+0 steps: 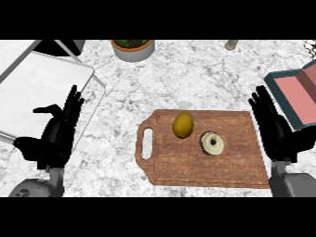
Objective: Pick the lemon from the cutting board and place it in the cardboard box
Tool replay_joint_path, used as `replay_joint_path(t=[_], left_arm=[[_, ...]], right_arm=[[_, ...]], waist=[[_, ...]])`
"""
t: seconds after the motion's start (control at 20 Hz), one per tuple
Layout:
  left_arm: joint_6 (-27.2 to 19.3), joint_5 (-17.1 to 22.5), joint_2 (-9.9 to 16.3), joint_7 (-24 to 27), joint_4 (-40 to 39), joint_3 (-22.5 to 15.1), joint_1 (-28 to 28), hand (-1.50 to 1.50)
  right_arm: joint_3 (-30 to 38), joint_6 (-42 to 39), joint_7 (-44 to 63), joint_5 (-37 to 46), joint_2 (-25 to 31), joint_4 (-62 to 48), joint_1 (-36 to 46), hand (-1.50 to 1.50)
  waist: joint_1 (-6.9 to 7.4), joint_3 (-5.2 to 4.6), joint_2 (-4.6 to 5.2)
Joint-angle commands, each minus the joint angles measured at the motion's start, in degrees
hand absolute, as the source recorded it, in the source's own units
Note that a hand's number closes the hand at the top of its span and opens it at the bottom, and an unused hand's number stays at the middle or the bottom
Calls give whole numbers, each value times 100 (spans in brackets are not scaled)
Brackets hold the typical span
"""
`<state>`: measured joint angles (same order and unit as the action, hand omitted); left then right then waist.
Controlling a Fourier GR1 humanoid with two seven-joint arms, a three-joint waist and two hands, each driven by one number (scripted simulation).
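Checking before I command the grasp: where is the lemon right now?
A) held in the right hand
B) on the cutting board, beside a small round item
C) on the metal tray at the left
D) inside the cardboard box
B: the lemon lies on the cutting board, left of a small round item; the right hand is open and holds nothing.

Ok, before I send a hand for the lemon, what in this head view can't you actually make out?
- Open teal box with pink inside: cut by the right edge; its full depth and far wall are out of view.
- Small round cream object with dark centre beside the yellow lemon on the brown wooden cutting board: too small to identify.
- Grey pot with a plant: top cut off.
- Brown object at the top edge: mostly cut off.
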<state>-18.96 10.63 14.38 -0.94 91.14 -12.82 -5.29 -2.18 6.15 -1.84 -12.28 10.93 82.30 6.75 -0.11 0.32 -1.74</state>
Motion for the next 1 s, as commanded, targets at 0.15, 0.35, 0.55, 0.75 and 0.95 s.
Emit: replay_joint_path(t=[0.15, 0.35, 0.55, 0.75, 0.95], left_arm=[[606, 614, 724, -576, 244, 823, 156, 0], [644, 743, 618, -753, 196, 567, 389, 0], [738, 927, 705, -887, 289, 679, 407, 0], [936, 1072, 793, -792, 247, 725, 543, 0], [914, 1140, 864, -987, 264, 732, 297, 0]], right_arm=[[-231, 1124, 847, 715, -218, 1128, 382, -150], [367, 2689, 269, 2193, 190, 1122, 207, -150], [-589, 3203, -351, 3076, -419, 1760, -19, -150], [-1274, 2970, 193, 3980, -153, 2154, -183, -150], [-1583, 2061, 1560, 4730, 428, 1810, -365, -150]], waist=[[44, -42, 151], [-82, -67, 115], [40, -46, 135], [50, -56, 137], [87, -91, 146]])
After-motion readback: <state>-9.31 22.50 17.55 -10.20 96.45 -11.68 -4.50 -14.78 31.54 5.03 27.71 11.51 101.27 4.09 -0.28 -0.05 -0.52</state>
